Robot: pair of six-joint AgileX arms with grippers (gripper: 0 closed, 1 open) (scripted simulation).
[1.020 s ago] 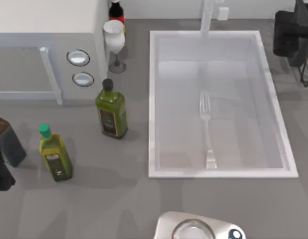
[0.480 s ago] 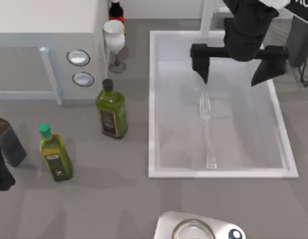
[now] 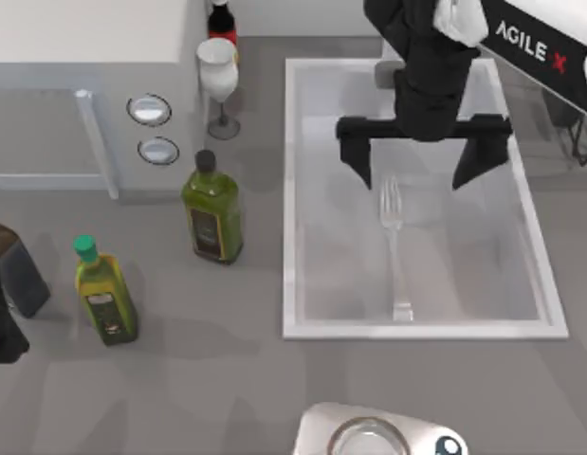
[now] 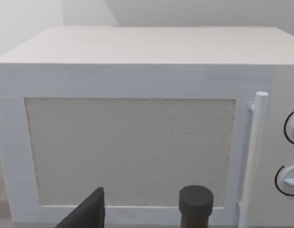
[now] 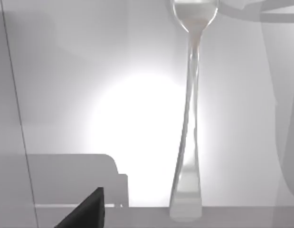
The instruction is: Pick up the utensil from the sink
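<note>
Fork [image 3: 393, 248] lies flat on the floor of the sink [image 3: 291, 199], near the middle of the basin, tines toward the faucet side, flared handle end toward the near wall; in the right wrist view the handle [image 5: 188, 142] runs straight and narrow, widening only at its end. Nothing else is in the sink that I can see; no water visible. Right gripper [image 3: 422, 163] hangs over the faucet half of the basin with its two fingers spread wide, empty, one to each side of the fork's tine end and apart from it. Judgement on handling: thin metal, light, stiff, not fragile, but smooth and likely slippery, and lying flush on a hard surface, so there is little edge for a finger to catch. Best hold looks to be across the narrow neck or mid-handle, fingers closing on the two long edges, low enough to touch the basin floor; the wide end would need more opening, the tines give poor purchase. Deep walls mean a straight descent, gripper well away from the rim. Left arm [image 3: 1, 313] is parked at the left edge of the counter, facing the microwave [image 4: 137, 118]. On the counter left of the sink: two olive oil bottles [image 3: 213, 210], both capped; a wine glass [image 3: 218, 81] holding something white
</note>
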